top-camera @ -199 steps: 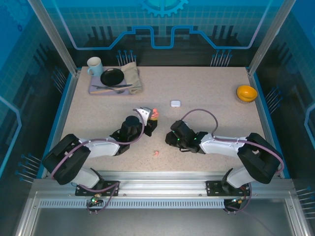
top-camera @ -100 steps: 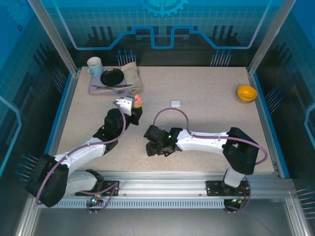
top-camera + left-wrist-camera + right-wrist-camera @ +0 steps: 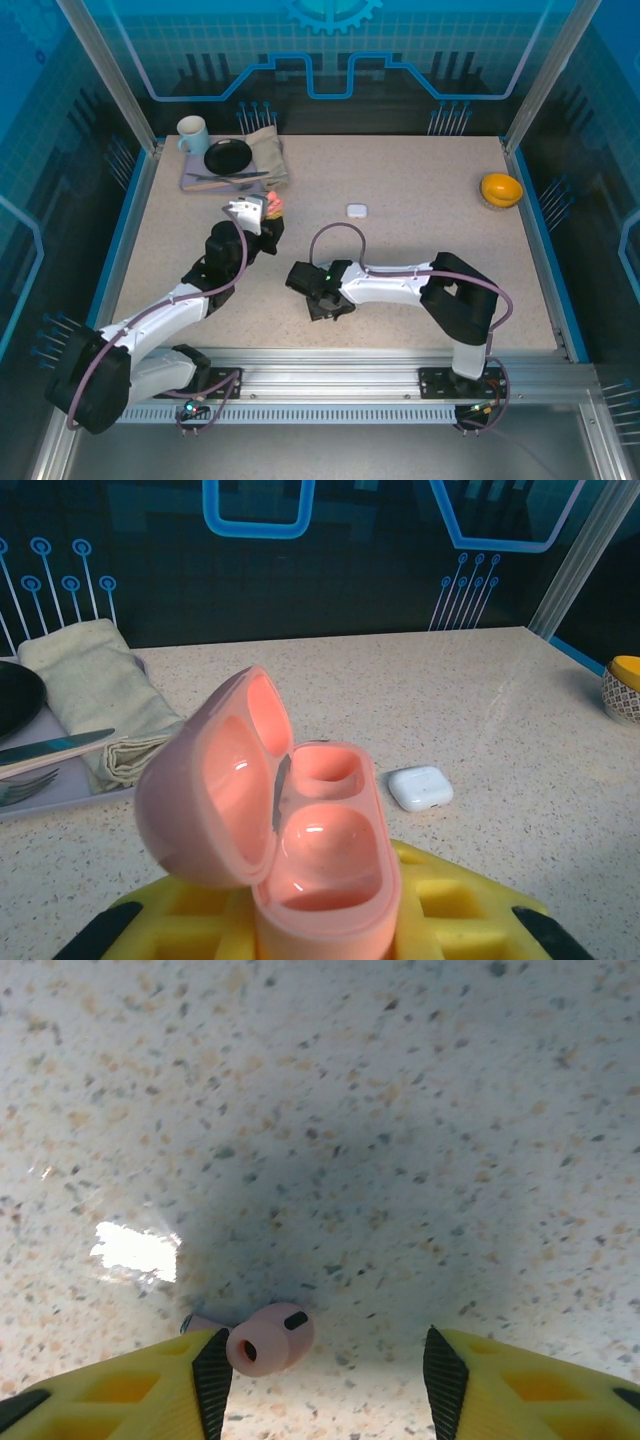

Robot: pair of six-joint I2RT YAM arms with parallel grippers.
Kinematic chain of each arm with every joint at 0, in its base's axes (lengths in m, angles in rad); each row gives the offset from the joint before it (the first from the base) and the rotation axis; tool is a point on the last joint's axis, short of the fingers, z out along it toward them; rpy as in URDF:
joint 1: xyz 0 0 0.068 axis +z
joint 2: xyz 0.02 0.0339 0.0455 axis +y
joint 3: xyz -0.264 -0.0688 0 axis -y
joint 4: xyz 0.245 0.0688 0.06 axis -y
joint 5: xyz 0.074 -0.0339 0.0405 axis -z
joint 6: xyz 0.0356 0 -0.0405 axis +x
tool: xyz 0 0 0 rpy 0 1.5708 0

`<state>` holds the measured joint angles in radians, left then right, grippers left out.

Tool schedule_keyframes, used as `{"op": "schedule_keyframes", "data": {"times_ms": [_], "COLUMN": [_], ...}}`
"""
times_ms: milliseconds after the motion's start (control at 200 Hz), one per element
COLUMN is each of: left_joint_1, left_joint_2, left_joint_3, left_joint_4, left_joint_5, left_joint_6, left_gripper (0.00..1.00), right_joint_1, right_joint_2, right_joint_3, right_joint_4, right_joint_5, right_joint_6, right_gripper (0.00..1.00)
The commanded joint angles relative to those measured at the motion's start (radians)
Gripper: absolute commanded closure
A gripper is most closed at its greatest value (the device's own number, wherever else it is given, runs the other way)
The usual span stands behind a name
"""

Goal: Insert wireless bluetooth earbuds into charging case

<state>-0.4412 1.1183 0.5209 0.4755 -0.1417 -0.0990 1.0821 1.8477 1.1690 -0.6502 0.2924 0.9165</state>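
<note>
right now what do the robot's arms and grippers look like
The left arm and right arm have white links and black joints, each trailed by a looping lavender cable. The fingers are yellow, ribbed, with black pads.

Speckled beige stone-look tabletop, blue trim down both its sides. Behind it, dark-blue wall panels printed with circuit lines. Slanted aluminium posts at its far corners. Ribbed aluminium rail along its near edge. Bright glare patch on its surface.
</note>
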Motion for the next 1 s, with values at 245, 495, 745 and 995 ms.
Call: {"op": "schedule_keyframes", "data": {"times_ms": [245,495,745,995], "left_joint_1": [0.009,0.009,0.009,0.009], "left_joint_2": [0.020,0.031,0.030,0.020], "left_joint_3": [0.016,0.021,0.019,0.018], "left_joint_4": [0.034,0.047,0.055,0.052], "left_joint_5": [0.035,0.046,0.055,0.056], "left_joint_6": [-0.008,-0.016,-0.018,-0.013], "left_gripper": [1.00,1.00,1.00,1.00], "right_joint_1": [-0.063,-0.090,-0.109,-0.108], "right_joint_2": [-0.238,-0.265,-0.261,-0.246], "right_joint_3": [-0.230,-0.189,-0.240,-0.214], "right_joint_4": [-0.015,-0.048,0.033,0.033], "right_joint_5": [0.012,0.009,-0.087,-0.070], "right_joint_6": [0.088,0.156,0.440,0.493], "right_gripper": [0.45,0.43,0.50,0.59]}}
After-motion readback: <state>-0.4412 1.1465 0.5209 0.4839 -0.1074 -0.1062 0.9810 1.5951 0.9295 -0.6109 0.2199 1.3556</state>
